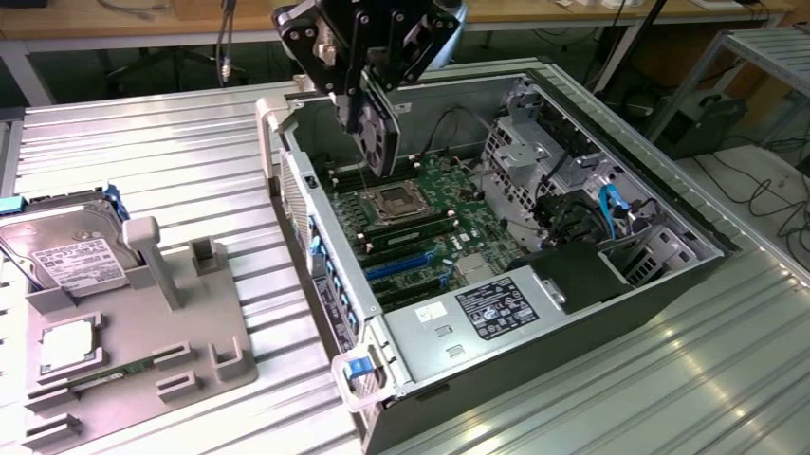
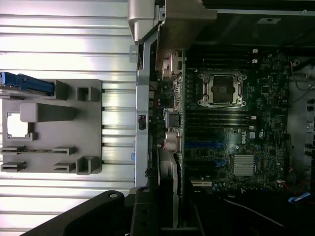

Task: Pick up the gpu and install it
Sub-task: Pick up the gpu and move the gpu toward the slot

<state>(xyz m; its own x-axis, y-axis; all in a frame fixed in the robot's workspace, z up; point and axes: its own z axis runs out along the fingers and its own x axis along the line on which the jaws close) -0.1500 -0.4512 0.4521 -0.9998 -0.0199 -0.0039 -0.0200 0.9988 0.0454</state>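
Hanging upright over the open case (image 1: 424, 336), the gpu (image 1: 377, 137) shows as a dark flat card with a silver edge, grasped by the hand (image 1: 364, 93). Wrist view catches it edge-on near a motherboard (image 2: 236, 123) marked DELL. Exterior view adds the hard drive (image 1: 70, 251), its white label unreadable, in a grey holder (image 1: 190, 322).

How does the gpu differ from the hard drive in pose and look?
The gpu hangs on edge, held in the gripper over the open case; the hard drive lies label-up on the grey holder. The gpu looks dark; the hard drive is silver with a white label. Neither is mounted in the case.
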